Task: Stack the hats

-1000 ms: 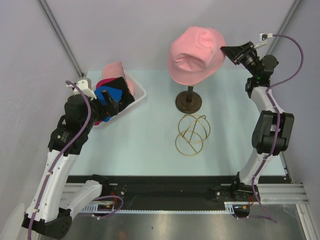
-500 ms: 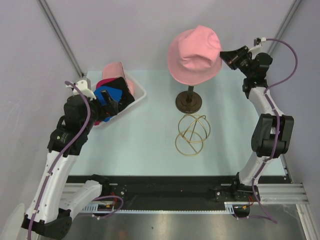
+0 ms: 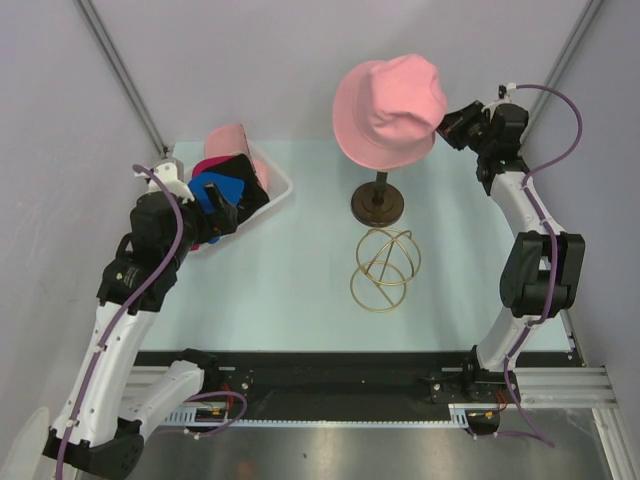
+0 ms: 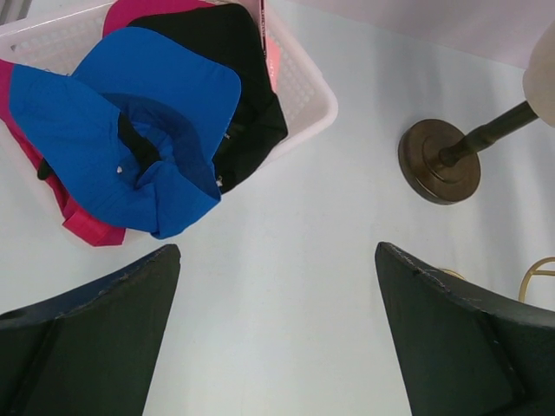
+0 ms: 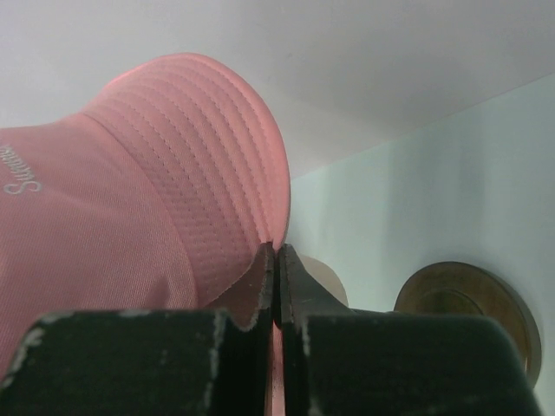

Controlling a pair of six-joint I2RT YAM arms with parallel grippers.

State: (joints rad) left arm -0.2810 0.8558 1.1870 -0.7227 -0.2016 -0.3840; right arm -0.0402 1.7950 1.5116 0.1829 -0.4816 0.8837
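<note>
My right gripper (image 3: 443, 127) pinches the brim of the pink bucket hat (image 3: 388, 108); my left gripper (image 4: 276, 253) hangs open.

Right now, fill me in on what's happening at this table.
The right gripper is shut on the brim of the pink bucket hat, which sits high on a stand. The left gripper hangs open over the table, beside a white basket holding a blue cap, a magenta cap and something black. The bucket hat is not yet with the caps.
</note>
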